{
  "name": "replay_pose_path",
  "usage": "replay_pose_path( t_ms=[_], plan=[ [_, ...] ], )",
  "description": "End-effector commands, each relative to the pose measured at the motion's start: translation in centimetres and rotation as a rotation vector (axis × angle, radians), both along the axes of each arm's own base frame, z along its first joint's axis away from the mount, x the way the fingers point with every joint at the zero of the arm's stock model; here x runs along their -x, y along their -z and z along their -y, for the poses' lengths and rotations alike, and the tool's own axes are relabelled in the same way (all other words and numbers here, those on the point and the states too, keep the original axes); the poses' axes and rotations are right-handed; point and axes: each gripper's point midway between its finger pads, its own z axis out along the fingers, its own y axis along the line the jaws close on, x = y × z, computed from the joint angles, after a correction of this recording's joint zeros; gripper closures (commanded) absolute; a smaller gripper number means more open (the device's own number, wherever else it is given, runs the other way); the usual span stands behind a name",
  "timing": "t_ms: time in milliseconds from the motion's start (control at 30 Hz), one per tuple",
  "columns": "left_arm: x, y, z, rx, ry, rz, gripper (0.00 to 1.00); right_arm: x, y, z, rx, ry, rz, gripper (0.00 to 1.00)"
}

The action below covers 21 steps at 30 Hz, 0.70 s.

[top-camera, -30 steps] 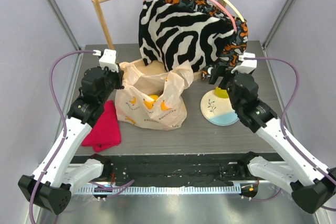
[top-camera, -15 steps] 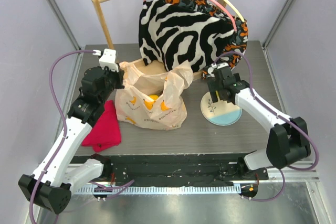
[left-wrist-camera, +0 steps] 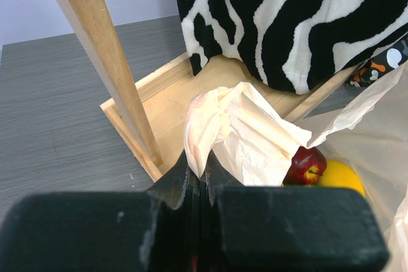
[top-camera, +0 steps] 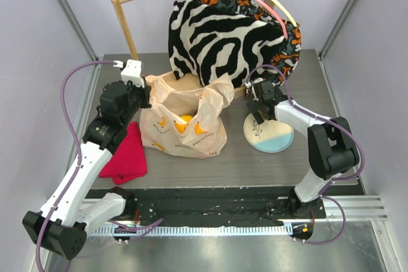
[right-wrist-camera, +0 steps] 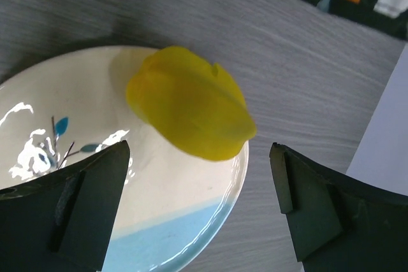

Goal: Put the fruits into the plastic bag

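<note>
The plastic bag, cream with banana prints, stands open at mid-table. My left gripper is shut on its far-left top edge and holds it up; it shows in the left wrist view. Inside the bag lie a dark red apple and a yellow fruit. A yellow lemon-like fruit lies on the far part of the white-and-blue plate. My right gripper is open just above it, one finger on each side, not touching. From above, the right gripper hides this fruit.
A wooden rack with a zebra-striped garment stands behind the bag; its base frame is beside the held edge. A red cloth lies left of the bag. The plate sits right of the bag.
My right arm has folded its elbow outward, and its gripper has come down over the plate's far edge. The left arm and the bag have not moved.
</note>
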Motion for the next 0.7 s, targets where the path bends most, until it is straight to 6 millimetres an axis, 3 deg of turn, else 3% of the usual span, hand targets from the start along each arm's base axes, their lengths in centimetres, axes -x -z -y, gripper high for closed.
replay_pose_path(
  t_ms=[0,433,600,633,667],
  plan=[
    [-0.5,-1.0,0.1,0.006,-0.005,0.047,1.00,-2.9,-0.5,0.4,0.057,-0.055,0.073,0.00],
    [-0.5,-1.0,0.0,-0.001,-0.008,0.049,1.00,-3.4,2.8,-0.6,-0.002,-0.117,0.026,0.03],
    [-0.5,-1.1,0.0,-0.001,-0.010,0.049,1.00,-2.2,3.0,-0.4,-0.019,-0.088,-0.028,0.22],
    [-0.4,-1.2,0.0,0.001,-0.007,0.052,1.00,-2.0,3.0,-0.4,-0.024,-0.082,-0.034,0.32],
    [-0.4,-1.1,0.0,0.000,-0.007,0.050,1.00,-1.6,2.9,-0.4,-0.030,-0.079,-0.045,0.36]
  ],
)
